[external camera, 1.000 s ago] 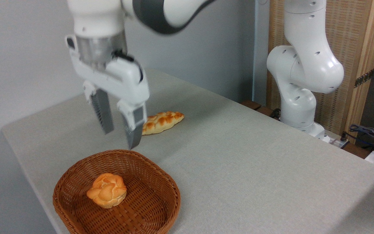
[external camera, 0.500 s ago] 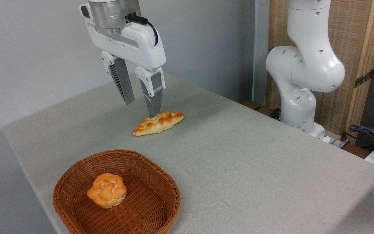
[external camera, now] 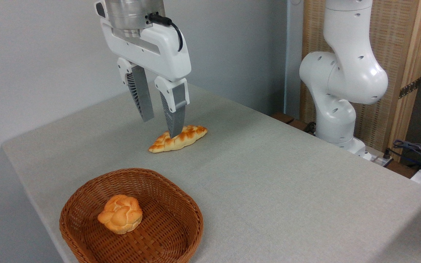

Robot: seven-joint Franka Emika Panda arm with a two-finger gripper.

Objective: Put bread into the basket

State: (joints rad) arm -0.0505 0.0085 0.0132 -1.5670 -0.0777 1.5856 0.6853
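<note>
Grey table (external camera: 269,182) | bread (external camera: 120,218) in basket (external camera: 192,215) | jaws apart, empty, seemingly over braided loaf (external camera: 190,135)

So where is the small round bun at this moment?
The bun lies inside the wicker basket, a little left of its middle, at the lower left of the picture. The open gripper hangs farther back, over the braided loaf.

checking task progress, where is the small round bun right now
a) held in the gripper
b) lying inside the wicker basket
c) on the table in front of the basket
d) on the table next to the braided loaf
b: the small round bun lies on the woven floor of the wicker basket, while the open gripper holds nothing.
</note>
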